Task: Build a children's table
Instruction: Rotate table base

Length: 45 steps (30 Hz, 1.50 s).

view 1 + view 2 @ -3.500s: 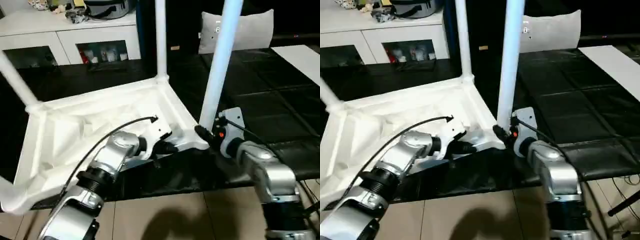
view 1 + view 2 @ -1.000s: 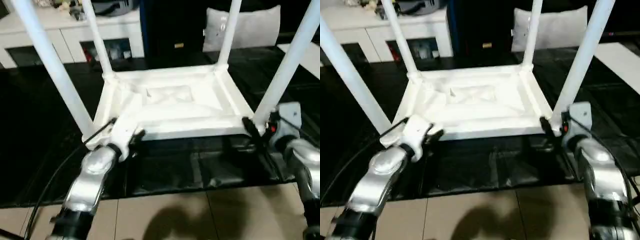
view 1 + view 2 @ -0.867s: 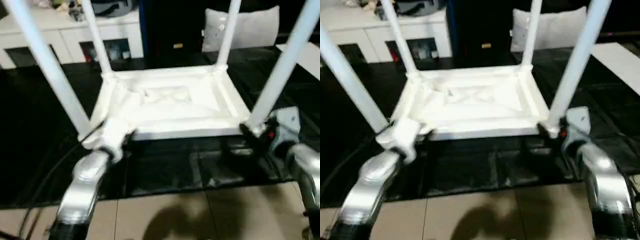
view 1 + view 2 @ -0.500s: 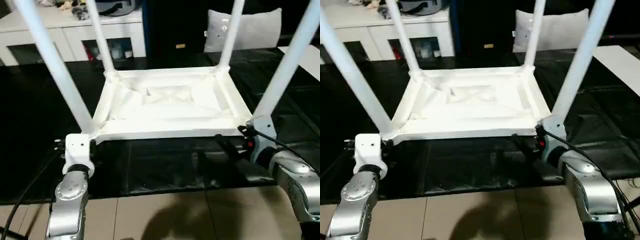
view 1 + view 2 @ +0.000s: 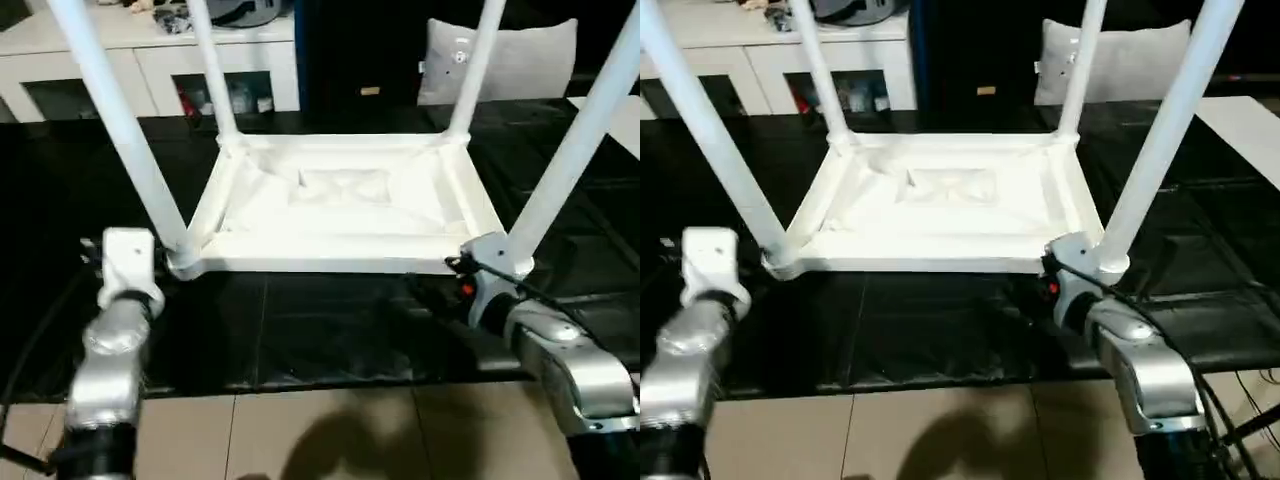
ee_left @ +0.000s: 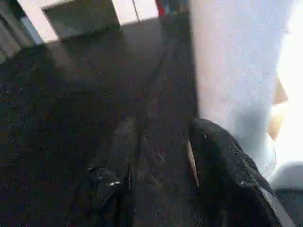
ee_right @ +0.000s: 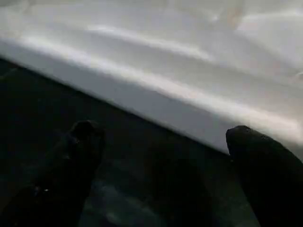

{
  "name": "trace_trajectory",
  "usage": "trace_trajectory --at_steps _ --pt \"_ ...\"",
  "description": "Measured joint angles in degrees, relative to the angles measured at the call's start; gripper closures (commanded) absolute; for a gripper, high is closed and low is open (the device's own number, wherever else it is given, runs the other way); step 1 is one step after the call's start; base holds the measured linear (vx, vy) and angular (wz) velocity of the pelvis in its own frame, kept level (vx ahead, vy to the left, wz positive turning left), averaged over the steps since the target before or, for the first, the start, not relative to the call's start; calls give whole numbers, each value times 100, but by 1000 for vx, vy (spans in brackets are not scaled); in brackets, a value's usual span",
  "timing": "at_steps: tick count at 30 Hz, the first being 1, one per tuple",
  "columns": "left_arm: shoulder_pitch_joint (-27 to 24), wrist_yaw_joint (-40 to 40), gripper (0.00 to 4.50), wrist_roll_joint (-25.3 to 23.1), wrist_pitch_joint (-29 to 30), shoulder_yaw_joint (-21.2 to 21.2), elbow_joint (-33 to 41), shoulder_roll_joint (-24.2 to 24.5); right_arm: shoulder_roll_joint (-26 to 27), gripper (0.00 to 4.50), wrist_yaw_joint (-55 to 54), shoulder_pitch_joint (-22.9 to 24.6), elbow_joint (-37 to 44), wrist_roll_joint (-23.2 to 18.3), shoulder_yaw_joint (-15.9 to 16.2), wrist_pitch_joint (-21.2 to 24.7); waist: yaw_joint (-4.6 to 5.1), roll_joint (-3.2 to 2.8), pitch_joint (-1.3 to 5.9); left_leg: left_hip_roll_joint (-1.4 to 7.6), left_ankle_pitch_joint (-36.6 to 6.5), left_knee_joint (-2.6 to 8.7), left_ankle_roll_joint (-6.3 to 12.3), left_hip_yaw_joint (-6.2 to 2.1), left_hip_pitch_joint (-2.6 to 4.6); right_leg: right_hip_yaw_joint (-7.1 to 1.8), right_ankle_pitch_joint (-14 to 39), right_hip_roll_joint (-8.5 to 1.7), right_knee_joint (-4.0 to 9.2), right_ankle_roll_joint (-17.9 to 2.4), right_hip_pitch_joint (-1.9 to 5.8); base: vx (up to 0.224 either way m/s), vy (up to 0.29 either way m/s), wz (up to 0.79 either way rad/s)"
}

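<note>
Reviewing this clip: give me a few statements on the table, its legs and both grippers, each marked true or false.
1. The children's table lies upside down on the dark surface, ribbed underside up. True.
2. Only three legs are fitted. False: four legs rise from its corners, including the near-left leg and near-right leg.
3. The right gripper stands wide open, with the tabletop's white edge just ahead of it. True.
4. The left gripper is clamped around a leg. False: nothing sits between its fingers; the near-left leg is beside it.
5. A white cabinet with glass doors stands behind the table. True.
</note>
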<state>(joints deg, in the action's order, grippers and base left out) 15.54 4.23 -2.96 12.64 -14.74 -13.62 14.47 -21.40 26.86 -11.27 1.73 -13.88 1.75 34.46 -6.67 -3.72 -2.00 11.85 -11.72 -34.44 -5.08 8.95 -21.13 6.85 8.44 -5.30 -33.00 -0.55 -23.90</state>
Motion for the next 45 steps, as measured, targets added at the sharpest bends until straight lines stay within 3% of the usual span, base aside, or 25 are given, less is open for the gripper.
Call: trace_trajectory --at_steps 7,9,13,15,20,24,27,31,32,39,45 --pt "79 817 268 323 -286 1 -385 356 -8 6 -3 43 -6 13 52 10 -26 0 0 -4 2 -3 -3 -2 7 -9 -1 -2 -5 0 9 0 0 0" --pt "73 963 232 400 -294 -10 -393 386 -13 0 5 43 -13 33 52 -31 -44 1 0 -4 2 -2 -3 -1 6 -9 -1 -2 -5 0 10 0 0 0" --pt "43 1223 220 637 -406 -16 -393 384 -27 0 66 41 -15 53 52 -62 -137 18 -2 -3 2 -3 -3 0 7 -9 -1 -3 -7 -1 8 0 0 0" --pt "36 1644 191 926 -556 -10 -384 347 -54 0 143 36 -18 52 64 -80 -193 35 -1 -3 3 -3 -3 1 8 -8 -1 -5 -8 -1 8 0 0 0" --pt "53 2864 148 1473 -786 128 -436 502 -274 0 310 6 -115 56 103 -81 -186 91 5 -3 3 -2 -4 4 13 -14 -1 -5 -12 -1 11 0 0 0" --pt "238 3352 113 1604 -861 200 -771 655 -332 0 372 9 -243 85 98 -80 -157 95 4 -3 3 0 -5 5 12 -25 -1 -4 -18 -1 17 0 0 0" --pt "658 3370 87 1435 -1065 271 -1381 778 -335 0 376 8 -270 101 95 -81 -152 99 3 -2 7 0 -12 7 19 -24 -2 -1 -20 -1 23 0 0 0" --pt "1131 3178 87 1303 -1182 336 -1989 801 -325 0 377 -6 -426 98 97 -80 -145 98 4 -2 7 -1 -12 1 24 -26 -2 -1 -19 -2 29 0 0 0" --pt "1203 3141 57 1273 -1181 338 -2073 811 -318 0 378 -6 -470 98 98 -80 -142 96 5 -3 7 0 -12 0 23 -28 -3 -1 -19 -2 28 0 0 0" --pt "1010 3438 6 1480 -1020 358 -1853 755 -276 0 434 -5 -474 53 80 -89 -127 94 6 -1 6 13 -12 5 19 -29 -14 1 -19 -26 16 0 0 0" --pt "815 3407 1 1577 -1016 260 -1858 908 -275 0 493 -19 -491 53 88 -134 -138 96 6 -1 7 10 -13 6 27 -30 -5 0 -20 -10 23 0 0 0"
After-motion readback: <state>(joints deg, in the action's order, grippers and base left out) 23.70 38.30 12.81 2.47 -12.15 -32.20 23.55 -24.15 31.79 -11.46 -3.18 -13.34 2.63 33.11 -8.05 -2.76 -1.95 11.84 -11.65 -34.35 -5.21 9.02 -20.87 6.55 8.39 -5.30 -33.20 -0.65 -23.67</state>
